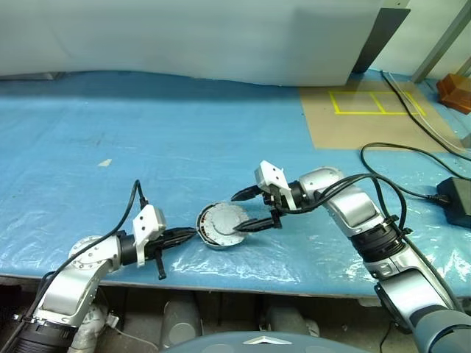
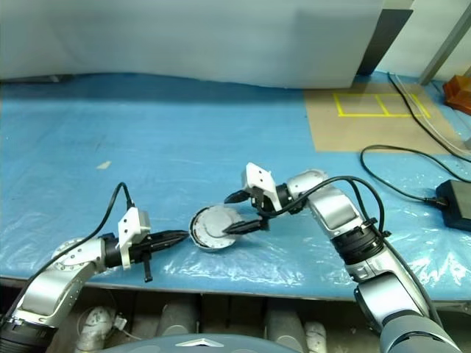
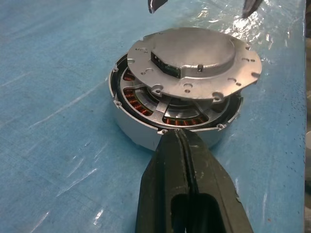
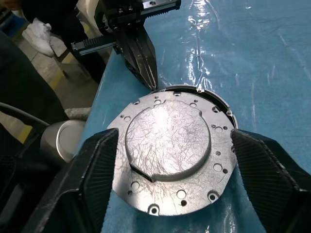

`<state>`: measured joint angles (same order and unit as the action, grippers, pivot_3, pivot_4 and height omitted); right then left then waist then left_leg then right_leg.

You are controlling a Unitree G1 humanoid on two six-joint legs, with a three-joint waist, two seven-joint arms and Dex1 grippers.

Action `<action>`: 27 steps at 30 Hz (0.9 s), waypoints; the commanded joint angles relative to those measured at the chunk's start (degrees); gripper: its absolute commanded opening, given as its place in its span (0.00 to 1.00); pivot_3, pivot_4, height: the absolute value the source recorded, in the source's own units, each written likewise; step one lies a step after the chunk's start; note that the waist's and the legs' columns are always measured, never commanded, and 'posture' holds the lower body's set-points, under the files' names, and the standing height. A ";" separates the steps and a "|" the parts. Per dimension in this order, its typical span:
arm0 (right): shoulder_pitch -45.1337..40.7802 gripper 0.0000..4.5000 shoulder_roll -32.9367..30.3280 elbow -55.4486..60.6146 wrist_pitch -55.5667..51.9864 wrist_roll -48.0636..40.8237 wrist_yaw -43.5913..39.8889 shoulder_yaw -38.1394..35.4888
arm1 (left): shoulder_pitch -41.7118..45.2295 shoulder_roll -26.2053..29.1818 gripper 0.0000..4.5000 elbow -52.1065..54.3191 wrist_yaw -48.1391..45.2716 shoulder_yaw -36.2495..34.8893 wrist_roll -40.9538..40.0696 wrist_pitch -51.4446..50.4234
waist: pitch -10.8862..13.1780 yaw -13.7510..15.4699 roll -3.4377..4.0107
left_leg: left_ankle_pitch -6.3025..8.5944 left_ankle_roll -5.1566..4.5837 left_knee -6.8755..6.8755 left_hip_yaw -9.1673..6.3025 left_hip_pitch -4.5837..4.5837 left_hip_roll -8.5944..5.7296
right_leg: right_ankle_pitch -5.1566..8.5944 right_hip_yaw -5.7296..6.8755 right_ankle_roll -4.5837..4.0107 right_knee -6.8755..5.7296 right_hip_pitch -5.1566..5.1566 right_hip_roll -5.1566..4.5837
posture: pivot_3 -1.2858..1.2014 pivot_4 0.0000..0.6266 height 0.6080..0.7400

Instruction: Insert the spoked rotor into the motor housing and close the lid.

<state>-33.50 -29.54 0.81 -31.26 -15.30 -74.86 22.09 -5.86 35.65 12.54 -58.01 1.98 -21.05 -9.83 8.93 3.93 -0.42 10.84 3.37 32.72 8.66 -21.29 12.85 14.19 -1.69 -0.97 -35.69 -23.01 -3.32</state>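
Left wrist view: one lid (image 3: 194, 60); one motor housing (image 3: 141, 128).

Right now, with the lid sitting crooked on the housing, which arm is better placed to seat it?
Right. The right gripper is open with a finger on either side of the lid; the shut left gripper only braces the motor housing at its rim.

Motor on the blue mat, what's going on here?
The round grey motor housing with copper-brown windings sits on the blue plastic-covered table. The flat silver-white round lid lies on top of it, offset and tilted, with the windings and a spoked part showing beneath, so it is not seated. The left hand, shut, has its tips at the housing's rim. The right hand is open, its fingers either side of the lid without gripping it.
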 commanded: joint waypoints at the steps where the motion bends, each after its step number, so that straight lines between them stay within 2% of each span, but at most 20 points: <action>1: 0.17 0.91 0.35 1.50 0.73 -0.23 0.18 0.44 | -0.06 -0.13 0.00 0.31 -0.20 0.21 0.25 1.24 | 0.00 -0.01 0.00 | 0.00 0.00 0.00 0.00 0.00 0.00 | 0.00 0.00 0.00 0.00 0.00 0.00 | 0.52 0.24 1.00; 24: 2.65 0.91 3.52 -5.83 9.14 5.95 3.21 4.20 | 0.55 0.26 0.00 -0.14 0.01 -0.04 0.72 1.51 | -0.01 -0.08 0.00 | 0.00 0.00 -0.01 0.01 0.05 0.00 | 0.00 -0.01 0.00 0.00 0.01 0.00 | 0.52 0.24 1.00; 27: 2.60 0.77 3.86 -6.39 9.87 6.18 3.37 4.19 | 0.73 0.16 0.00 0.23 0.31 -0.05 0.56 1.09 | -0.01 -0.08 0.00 | 0.00 0.00 -0.01 0.01 0.05 0.00 | 0.00 -0.01 0.00 0.00 0.02 0.00 | 0.52 0.24 1.00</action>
<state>-31.51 -25.70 -4.56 -21.45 -10.48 -71.74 25.04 -5.33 35.68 11.43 -57.89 2.58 -20.02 -9.09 8.93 3.86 -0.43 10.84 3.37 32.70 8.67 -21.24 12.85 14.19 -1.71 -0.97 -35.69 -22.99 -3.32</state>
